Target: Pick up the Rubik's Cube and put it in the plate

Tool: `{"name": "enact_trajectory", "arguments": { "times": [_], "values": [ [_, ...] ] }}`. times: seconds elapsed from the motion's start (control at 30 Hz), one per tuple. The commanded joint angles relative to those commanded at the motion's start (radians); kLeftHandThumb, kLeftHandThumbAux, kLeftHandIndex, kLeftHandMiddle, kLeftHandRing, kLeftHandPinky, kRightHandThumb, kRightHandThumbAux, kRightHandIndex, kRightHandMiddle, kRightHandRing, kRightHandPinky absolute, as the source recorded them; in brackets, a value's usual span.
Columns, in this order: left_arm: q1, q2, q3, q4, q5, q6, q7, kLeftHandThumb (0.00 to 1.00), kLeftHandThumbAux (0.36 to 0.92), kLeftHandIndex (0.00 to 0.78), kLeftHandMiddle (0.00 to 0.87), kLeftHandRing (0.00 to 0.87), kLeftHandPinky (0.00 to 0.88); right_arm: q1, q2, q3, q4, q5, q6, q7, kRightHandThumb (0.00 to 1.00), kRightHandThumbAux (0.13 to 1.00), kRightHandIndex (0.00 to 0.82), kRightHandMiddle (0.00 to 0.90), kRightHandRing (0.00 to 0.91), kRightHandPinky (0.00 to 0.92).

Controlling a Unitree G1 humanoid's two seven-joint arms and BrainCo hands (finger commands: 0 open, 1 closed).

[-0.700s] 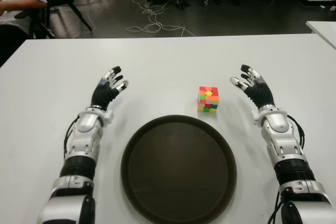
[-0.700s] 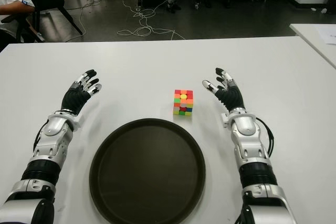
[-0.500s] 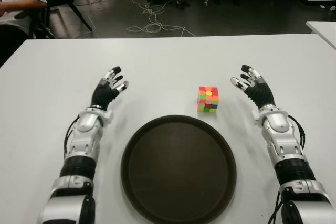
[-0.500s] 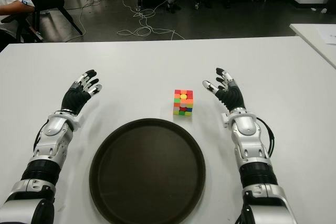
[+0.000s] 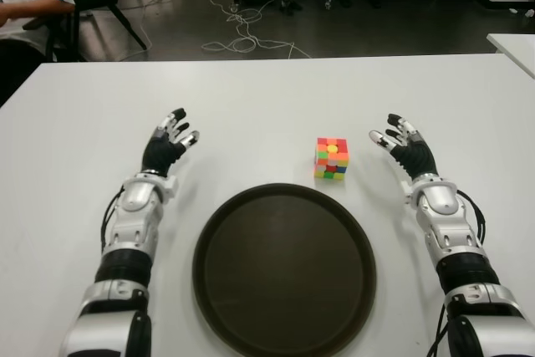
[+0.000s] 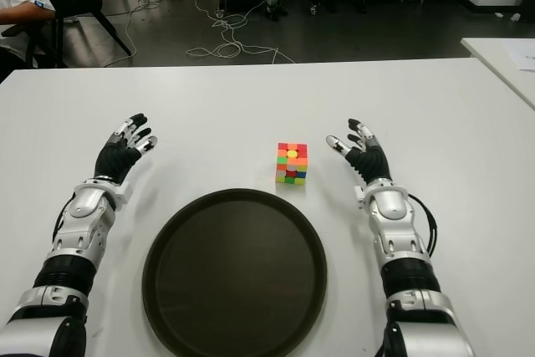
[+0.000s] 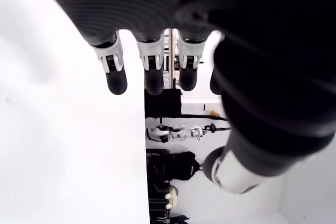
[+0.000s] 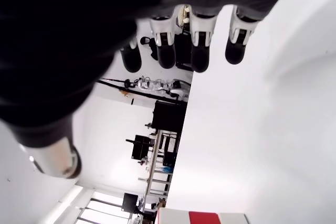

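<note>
We are reading no legible writing on the Rubik's Cube (image 5: 332,159). We are extending the right hand (image 5: 407,150) beside it, fingers spread and empty. The left hand (image 5: 165,145), left of the plate (image 5: 283,265), is likewise spread and empty.

Multicoloured Rubik's Cube (image 5: 332,159), dark brown plate (image 5: 284,269), white table (image 5: 251,106)

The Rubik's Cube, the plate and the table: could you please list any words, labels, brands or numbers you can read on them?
None can be read.
Rubik's Cube: coloured squares only, no lettering visible.
Plate: plain dark surface, no label or mark.
Table: bare white top, nothing printed.
Left hand and right hand: no readable markings on either.
</note>
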Motion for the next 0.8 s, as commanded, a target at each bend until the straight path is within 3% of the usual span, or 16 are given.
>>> {"name": "enact_trajectory", "arguments": {
  "times": [0.8],
  "values": [
    [-0.021,0.004,0.000,0.061,0.003,-0.051,0.001,0.096,0.806,0.034,0.071,0.064,0.071,-0.024,0.009,-0.014,0.050,0.006,-0.033,-0.010,0.212,0.625,0.036,0.109,0.093,0.082]
  ]
}}
